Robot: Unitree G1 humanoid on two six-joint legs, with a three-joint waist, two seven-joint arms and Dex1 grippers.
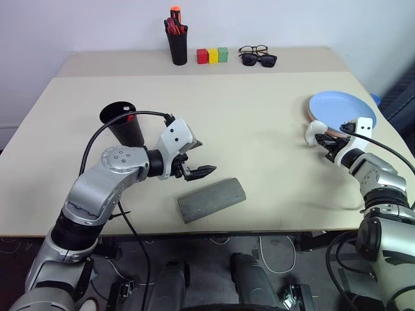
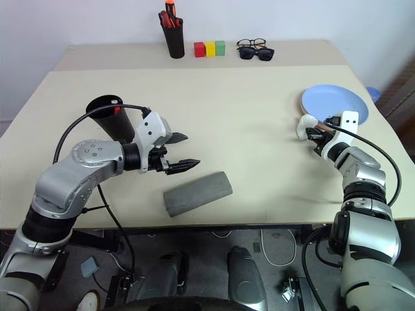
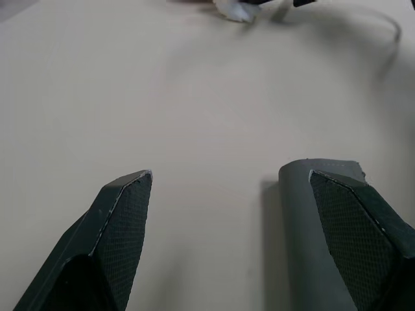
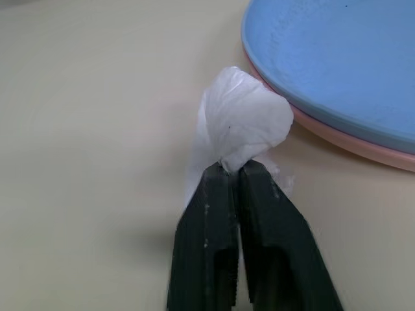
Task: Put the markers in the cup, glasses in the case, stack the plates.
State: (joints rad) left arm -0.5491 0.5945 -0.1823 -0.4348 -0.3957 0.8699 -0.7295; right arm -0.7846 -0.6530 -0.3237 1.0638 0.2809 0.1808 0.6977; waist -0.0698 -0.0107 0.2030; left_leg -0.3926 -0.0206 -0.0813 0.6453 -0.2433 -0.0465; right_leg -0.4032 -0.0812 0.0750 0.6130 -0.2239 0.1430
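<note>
Two plates (image 4: 337, 78) already stacked at desk's (image 1: 259, 116) right edge, blue on pink. Right tool (image 4: 237, 170) pinches white tissue wad (image 4: 243, 123) beside them. Left tool (image 1: 194, 162) spread, above closed case (image 1: 212, 199). Marker in cup (image 1: 126, 123). Next: likely clear tissue.

Beige table (image 1: 259, 129): cup (image 1: 126, 123), case (image 1: 212, 199), stacked plates (image 1: 342, 111), perhaps crumpled tissue (image 4: 240, 123).

Open left hand (image 3: 227, 207) beside case (image 3: 305, 220)

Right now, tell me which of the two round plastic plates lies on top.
The light blue round plastic plate is on top; only a pink rim of the pink plate shows beneath it.
</note>
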